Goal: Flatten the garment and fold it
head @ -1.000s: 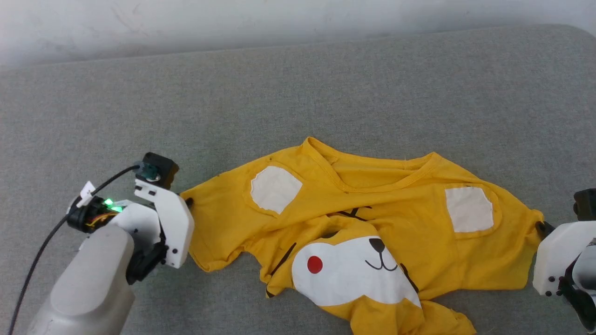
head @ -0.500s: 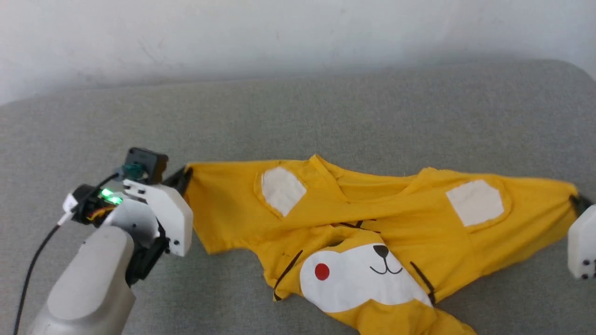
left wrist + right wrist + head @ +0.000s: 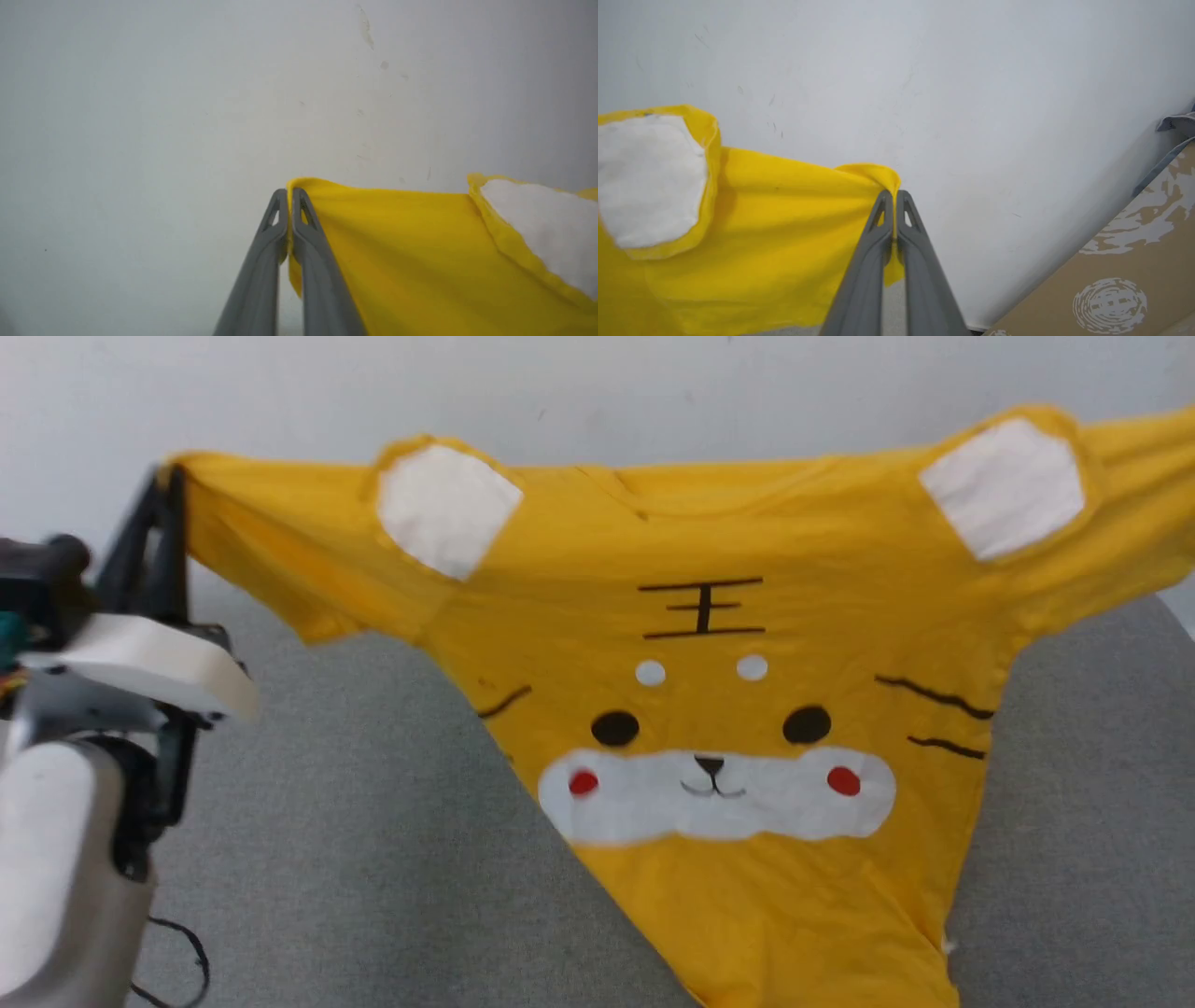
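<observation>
one yellow garment [image 3: 709, 709] hangs spread above grey cushion [image 3: 327, 821], print facing head camera: two white ear patches, two red dots, black "王" mark. left gripper [image 3: 289, 193] and right gripper [image 3: 894, 193] each pinch one sleeve end.

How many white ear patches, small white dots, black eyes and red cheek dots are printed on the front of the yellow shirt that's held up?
White ear patches: 2
Small white dots: 2
Black eyes: 2
Red cheek dots: 2
Total: 8 marks on the garment
</observation>
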Controlling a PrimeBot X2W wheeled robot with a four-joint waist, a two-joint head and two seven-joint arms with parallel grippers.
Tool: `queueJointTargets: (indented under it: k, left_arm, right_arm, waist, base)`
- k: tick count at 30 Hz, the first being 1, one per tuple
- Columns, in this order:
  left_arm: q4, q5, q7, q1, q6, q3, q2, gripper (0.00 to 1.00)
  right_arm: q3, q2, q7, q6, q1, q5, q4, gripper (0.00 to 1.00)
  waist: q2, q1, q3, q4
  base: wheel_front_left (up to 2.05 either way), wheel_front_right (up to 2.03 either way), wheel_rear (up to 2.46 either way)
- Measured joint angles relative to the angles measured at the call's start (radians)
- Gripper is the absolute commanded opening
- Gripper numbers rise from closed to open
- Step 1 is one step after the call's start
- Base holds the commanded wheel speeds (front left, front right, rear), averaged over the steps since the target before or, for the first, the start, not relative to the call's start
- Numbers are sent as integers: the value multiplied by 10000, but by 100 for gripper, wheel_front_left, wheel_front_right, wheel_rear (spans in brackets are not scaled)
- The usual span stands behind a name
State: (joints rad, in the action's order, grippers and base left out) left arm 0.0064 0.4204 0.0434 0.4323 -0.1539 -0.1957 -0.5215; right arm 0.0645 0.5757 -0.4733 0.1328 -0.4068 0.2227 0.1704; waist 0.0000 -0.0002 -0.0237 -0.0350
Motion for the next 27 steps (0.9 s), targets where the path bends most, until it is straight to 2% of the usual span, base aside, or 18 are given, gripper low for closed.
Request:
queueJointTargets:
  k: [5,15,20,27]
  left_arm:
    - [-1168,-86,-330,12,-422,679,-347,0]
    - [-2372,-205,-297,1174,-491,1290,-1112,0]
    - [-2040,-198,127,2588,-94,1168,-1425,0]
    - [-17,-157,639,5172,744,443,-1450,0]
  right_arm:
    - [-40,311,-12,0,-1239,119,100,0]
    - [-1358,1264,364,0,-3783,640,-859,0]
    - [-1988,1174,683,0,-5552,1093,-1998,0]
    - [-2788,767,1517,0,-8327,1126,-4059,0]
  waist:
    - [0,0,-363,-12]
    - [0,2,-168,-138]
    - [0,2,410,-238]
    - [0,4,1566,-362]
  base:
    - [0,0,0]
    - [0,0,0]
    - [0,0,0]
    - [0,0,0]
